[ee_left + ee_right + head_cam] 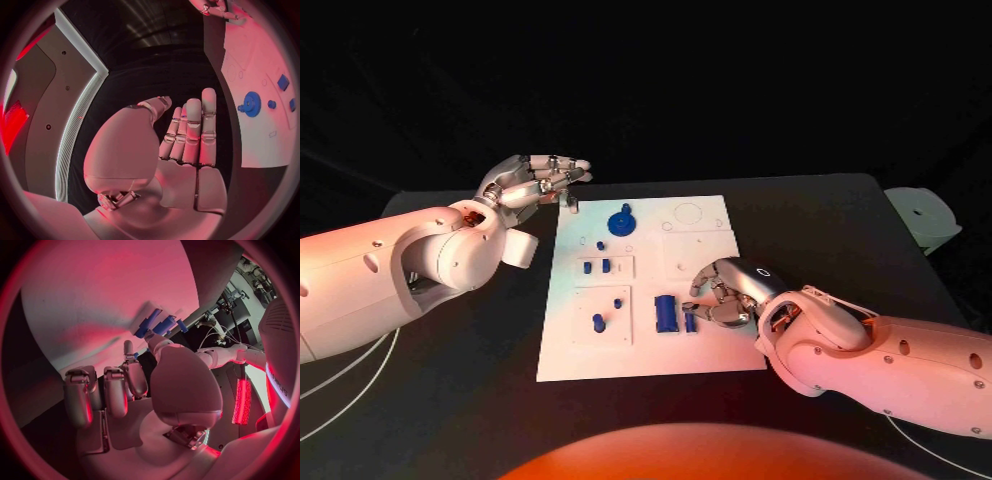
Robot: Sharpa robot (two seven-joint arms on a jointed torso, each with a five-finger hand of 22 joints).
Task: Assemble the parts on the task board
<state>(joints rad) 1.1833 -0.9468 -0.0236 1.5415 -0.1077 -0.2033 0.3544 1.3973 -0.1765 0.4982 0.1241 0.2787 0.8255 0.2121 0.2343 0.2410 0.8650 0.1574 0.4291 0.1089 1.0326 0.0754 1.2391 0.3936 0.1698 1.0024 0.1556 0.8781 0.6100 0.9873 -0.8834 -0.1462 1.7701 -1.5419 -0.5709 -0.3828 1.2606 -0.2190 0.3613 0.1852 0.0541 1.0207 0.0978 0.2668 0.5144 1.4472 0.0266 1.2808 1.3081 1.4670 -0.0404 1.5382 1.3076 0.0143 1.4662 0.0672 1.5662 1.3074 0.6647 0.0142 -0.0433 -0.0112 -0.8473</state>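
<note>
**Right hand at the blue block, left hand idle off the board's corner**

White task board flat at centre of the black bench, slightly right of the frame's middle in the head view. Blue gear standing in the board's upper left area, also seen in the left wrist view. Below it, small blue pegs in a recessed panel at mid-left, and two more blue pegs in the lower left panel. Larger blue block lying lower centre, with a narrow blue piece just beside it on its right.

Right hand coming in from lower right of the frame, resting over the board's right half, fingers curled down just beside the narrow blue piece. In the right wrist view, thumb tip touching the cluster of blue parts; a firm grasp cannot be told.

Left hand at upper left of the frame, just off the board's top left corner, above the bench. Fingers bent loosely in the head view, straight and side by side in the left wrist view, grasping nothing.
</note>
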